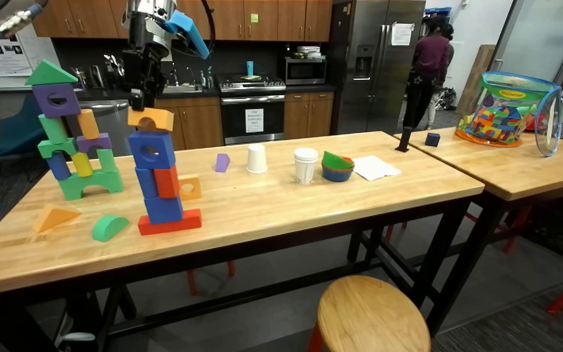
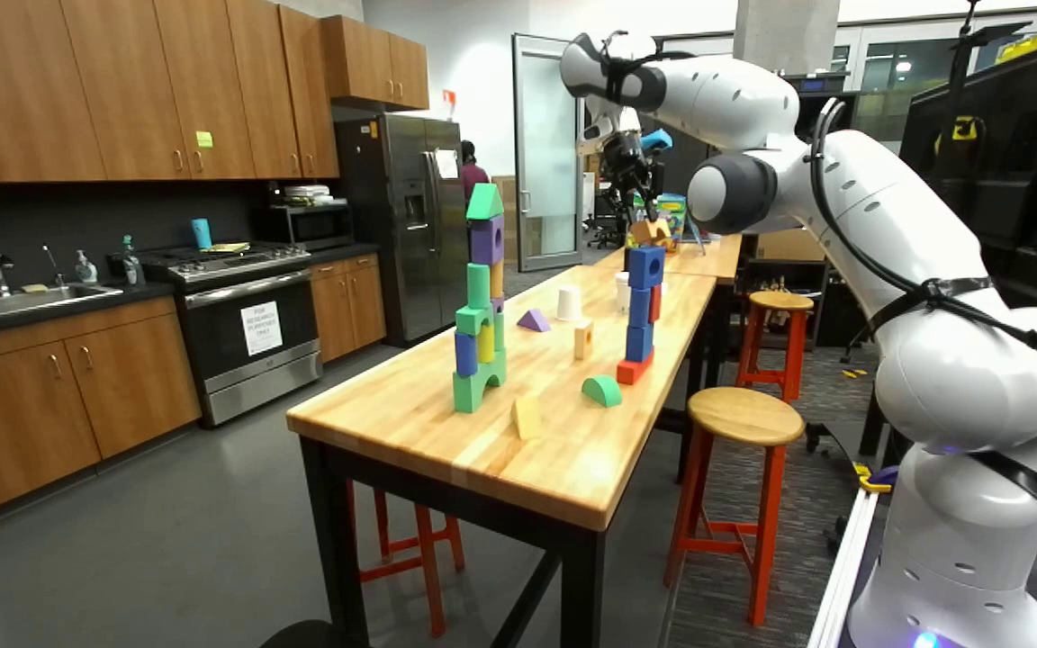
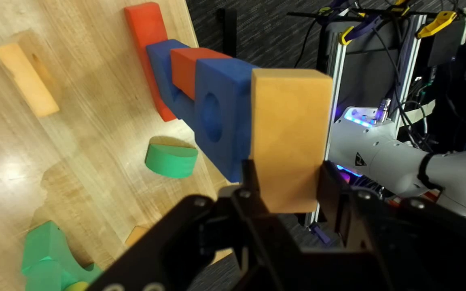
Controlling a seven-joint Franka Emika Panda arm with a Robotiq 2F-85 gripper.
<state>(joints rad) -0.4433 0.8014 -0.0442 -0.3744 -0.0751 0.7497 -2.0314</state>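
A: How does the orange block (image 1: 161,119) look up there?

B: Matte and smooth, a light, warm orange. It's a squared-off bar with a half-round notch cut into its lower side, so it makes a little arch. The wrist view gives its long, plain rectangular face, with crisp edges and no marks that I can make out.

A: Is anything gripping it?

B: Yes, the end effector (image 3: 287,178) is clamped on it, one finger pressed to either side.

A: And where is it?

B: Right above the blue block with a round hole (image 1: 152,150), at the top of a tower. In an exterior view it tilts a little against that block's top edge. Whether the two touch all along, I can't tell.

A: What's under that?

B: A red block (image 1: 166,182) beside a blue one (image 1: 145,182), a lower blue block (image 1: 164,209), then a flat red bar (image 1: 170,227) on the counter (image 1: 271,210). A green half-round block (image 1: 109,228) lies near the bar; another tower, capped with a green triangle (image 1: 51,73), stands apart.
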